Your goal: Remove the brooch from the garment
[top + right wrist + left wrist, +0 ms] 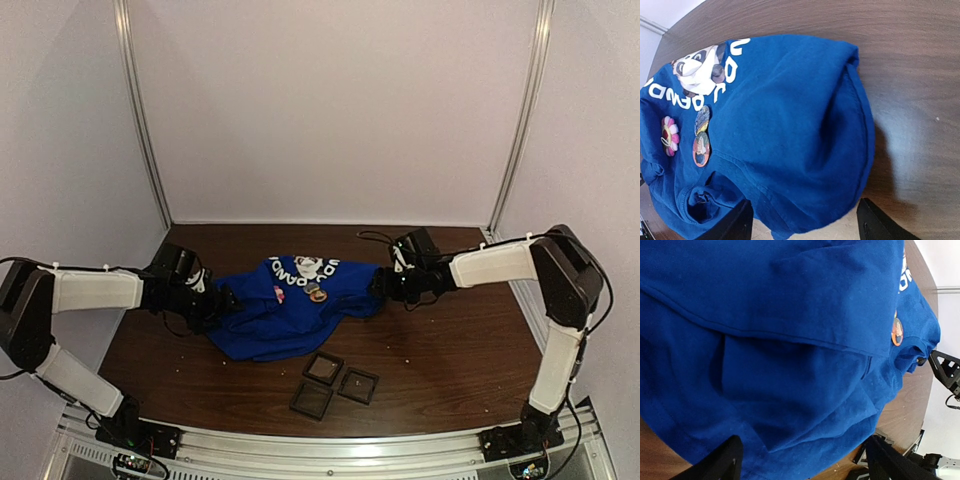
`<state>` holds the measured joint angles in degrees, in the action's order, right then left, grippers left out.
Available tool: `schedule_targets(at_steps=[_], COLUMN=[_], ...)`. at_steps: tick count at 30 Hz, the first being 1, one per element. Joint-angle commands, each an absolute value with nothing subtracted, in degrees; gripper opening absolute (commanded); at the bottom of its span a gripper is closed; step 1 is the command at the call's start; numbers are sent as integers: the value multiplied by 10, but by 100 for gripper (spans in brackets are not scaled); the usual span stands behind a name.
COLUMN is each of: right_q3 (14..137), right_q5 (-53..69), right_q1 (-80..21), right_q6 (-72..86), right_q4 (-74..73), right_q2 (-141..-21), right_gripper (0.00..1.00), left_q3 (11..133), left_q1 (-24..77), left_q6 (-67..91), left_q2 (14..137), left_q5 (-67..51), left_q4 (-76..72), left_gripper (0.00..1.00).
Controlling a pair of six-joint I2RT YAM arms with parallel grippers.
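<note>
The blue T-shirt (290,315) lies crumpled on the worktop (450,350) between the two arms, with one end effector at each end of it. The left end effector (802,455) has its fingers spread wide. The shirt's lower edge lies between and beneath them, and nothing is pinched. The right end effector (805,212) is also spread, straddling a rolled fold of cloth without clamping it.

The pins sit on the chest well ahead of the right end effector and off to its left, near the white lettering. There is a pink flower-shaped brooch (670,136), and just beside it a round badge (702,120) with a second round badge (701,150) touching it. Which one the task means cannot be told; the flower seems likeliest.

This looks like the approach step, with the cloth laid out and no pin gripped yet. The next move probably calls for one end effector to hold the fabric down close to the brooch. The other would then come over it, close on its rim, and pull without dragging the shirt along.
</note>
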<state>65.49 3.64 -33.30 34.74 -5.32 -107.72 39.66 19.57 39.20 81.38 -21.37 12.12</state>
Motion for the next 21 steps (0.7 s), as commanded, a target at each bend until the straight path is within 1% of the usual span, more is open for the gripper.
schedule_targets(at_steps=[1, 5, 7, 9, 12, 14, 16, 17, 19, 20, 21], right_q3=[681, 686, 686, 686, 688, 694, 705, 713, 728, 735, 741], right_q5=[78, 82, 84, 87, 90, 89, 87, 86, 81, 77, 72], right_q1=[-331, -329, -328, -328, -327, -327, -326, -326, -325, -326, -325], right_q6=[345, 346, 348, 350, 354, 355, 355, 354, 349, 346, 343], right_q4=[-26, -23, -20, -18, -15, -18, -30, -39, -55, -62, -68], right_q2=[-1101, -1119, -1125, -1130, -1134, -1132, -1124, -1117, -1096, -1083, -1068], right_gripper=[68, 60, 56, 50, 34, 20, 6, 0, 0, 0, 0], left_q3=[413, 444, 451, 459, 467, 470, 473, 476, 485, 491, 499], left_q1=[198, 204, 209, 213, 213, 214, 213, 213, 213, 213, 213], left_q6=[380, 371, 372, 376, 382, 386, 396, 401, 410, 413, 415], left_q2=[848, 893, 905, 916, 936, 946, 946, 941, 926, 914, 898], left_q5=[-190, -187, -188, -191, -195, -197, -197, -199, -204, -203, -200], left_q4=[99, 113, 107, 99, 88, 84, 80, 78, 79, 82, 88], left_gripper=[87, 84, 81, 74, 61, 45, 24, 17, 4, 0, 0])
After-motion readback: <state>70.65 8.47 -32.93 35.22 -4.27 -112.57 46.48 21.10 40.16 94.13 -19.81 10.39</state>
